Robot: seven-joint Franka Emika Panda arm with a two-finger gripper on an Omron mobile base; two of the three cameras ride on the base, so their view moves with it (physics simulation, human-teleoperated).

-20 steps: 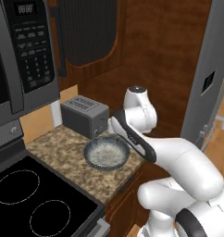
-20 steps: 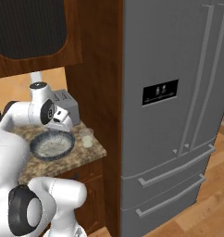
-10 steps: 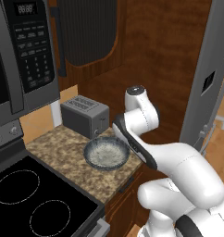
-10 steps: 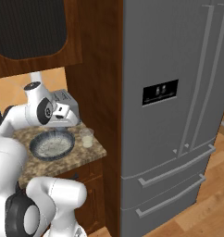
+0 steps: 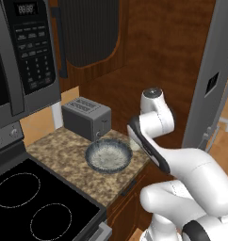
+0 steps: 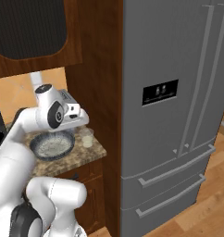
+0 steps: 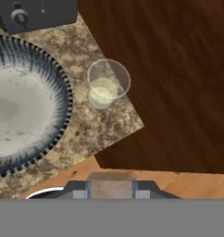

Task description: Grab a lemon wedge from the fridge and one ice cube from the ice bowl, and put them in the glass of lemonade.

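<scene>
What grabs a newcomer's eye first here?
Probably the white arm curled over a small speckled counter, above the wide bowl beside the toaster. Next, the tall grey fridge, doors shut, right of the counter. A small glass stands near the counter's corner.

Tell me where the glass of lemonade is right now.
The glass of lemonade stands on the granite counter near its corner, just beside the ice bowl; in the right base view it sits between the bowl and the wooden panel next to the fridge.
</scene>
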